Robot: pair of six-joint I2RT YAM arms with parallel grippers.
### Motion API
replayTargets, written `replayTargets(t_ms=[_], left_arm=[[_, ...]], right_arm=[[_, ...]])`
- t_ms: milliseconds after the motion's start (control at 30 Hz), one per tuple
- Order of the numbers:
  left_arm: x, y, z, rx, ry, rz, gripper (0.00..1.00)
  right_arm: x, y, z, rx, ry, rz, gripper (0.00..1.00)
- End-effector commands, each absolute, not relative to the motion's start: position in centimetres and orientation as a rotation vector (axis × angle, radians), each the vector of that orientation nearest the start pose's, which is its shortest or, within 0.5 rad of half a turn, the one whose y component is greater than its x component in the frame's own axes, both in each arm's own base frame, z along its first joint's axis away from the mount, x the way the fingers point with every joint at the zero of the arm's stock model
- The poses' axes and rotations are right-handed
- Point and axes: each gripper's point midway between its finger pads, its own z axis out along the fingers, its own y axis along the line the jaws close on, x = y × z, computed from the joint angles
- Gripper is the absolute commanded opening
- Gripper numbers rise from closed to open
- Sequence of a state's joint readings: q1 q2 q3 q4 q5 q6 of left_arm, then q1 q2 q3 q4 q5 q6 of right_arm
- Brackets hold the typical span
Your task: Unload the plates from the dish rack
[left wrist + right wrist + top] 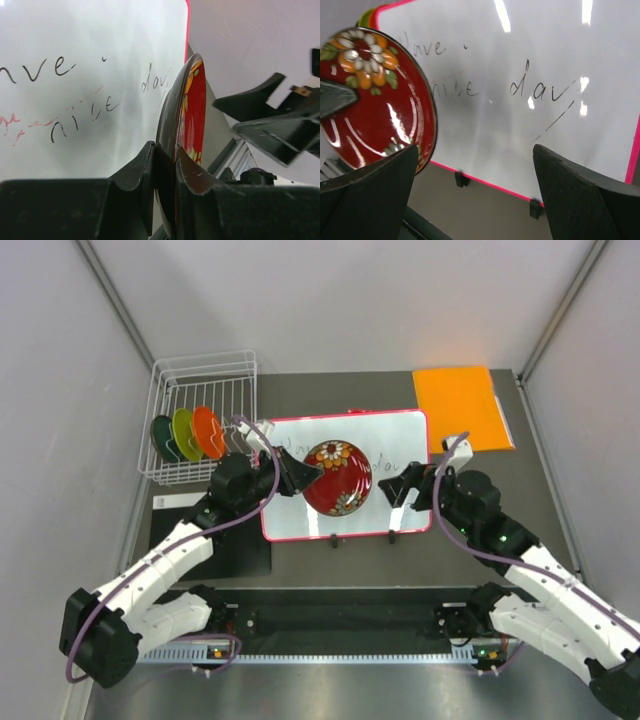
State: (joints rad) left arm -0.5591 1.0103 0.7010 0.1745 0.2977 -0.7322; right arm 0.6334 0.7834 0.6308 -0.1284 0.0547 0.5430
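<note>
Our left gripper (pixel 165 165) pinched the floral red plate (pixel 192 115) by its rim, mid-transfer.

Its jaws were closed narrowly on the plate's edge, carrying it just ahead of the fingertips over the whiteboard (pixel 400 440). Our right gripper (pixel 475 190) faced it from beyond the plate, jaws spread wide, holding nothing, not touching it. Behind the left gripper, the dish rack (pixel 200 370) held 3 plates: orange (pixel 208 430), lime green (pixel 184 433), dark green (pixel 162 437). We judged plate 1 of 4 was being unloaded; next came a handover or gentle set-down, then release.
</note>
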Motion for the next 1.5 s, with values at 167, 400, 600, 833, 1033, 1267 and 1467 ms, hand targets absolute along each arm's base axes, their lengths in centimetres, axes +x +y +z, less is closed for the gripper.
replayTargets(t_ms=[167,400,600,833,1033,1267,1467], left_arm=[[26.6,-26.4,28.2,0.090,1.724,-1.252,0.00],[25.5,-27.9,28.2,0.112,1.713,-1.381,0.00],[24.1,-28.6,27.2,0.100,1.716,-1.467,0.00],[23.3,-29.0,26.6,0.084,1.700,-1.546,0.00],[23.0,-29.5,26.9,0.092,1.665,-1.598,0.00],[23.1,-28.9,26.4,0.106,1.679,-1.523,0.26],[24.3,-26.7,25.7,0.120,1.742,-1.259,0.75]], right_arm=[[24.1,21.1,25.6,-0.089,1.815,0.867,0.98],[24.1,24.1,24.5,-0.152,1.779,1.017,0.95],[23.9,25.1,23.2,-0.163,1.791,1.081,0.90],[21.9,26.0,23.3,-0.217,1.737,1.218,0.61],[21.1,26.1,22.3,-0.234,1.757,1.250,0.27],[21.9,22.5,22.1,-0.107,1.794,1.046,0.00],[22.3,12.4,24.5,0.155,1.782,0.609,0.00]])
